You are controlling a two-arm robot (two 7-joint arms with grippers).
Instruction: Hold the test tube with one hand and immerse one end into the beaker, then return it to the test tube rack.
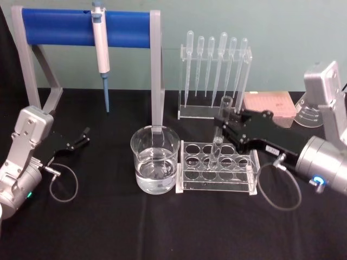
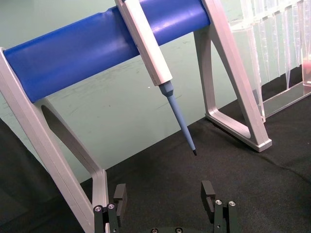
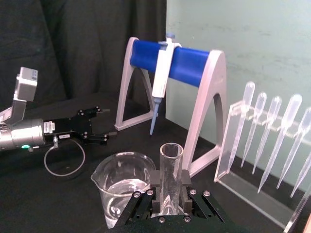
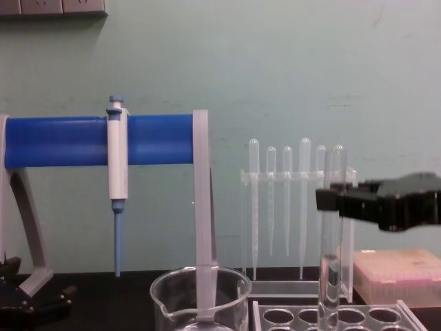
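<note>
Right pincer (image 1: 221, 124) clamps test tube (image 1: 216, 151) upright in rack (image 1: 217, 187), beaker (image 1: 155, 160) just beside.

Head view: high, tilted forward and down over the black table (image 1: 108, 233); mid-range.
Chest view: low, level, facing the green wall (image 4: 289, 62); rim of the beaker (image 4: 227, 303) close at its bottom edge.
Left wrist view: behind the left gripper (image 2: 164, 191), near the table, angled up at the pipette stand (image 2: 87, 53).
Right wrist view: behind the right gripper (image 3: 171, 182), very near the test tube (image 3: 171, 158), facing across the table.
Shared by all four: the pipette stand.
</note>
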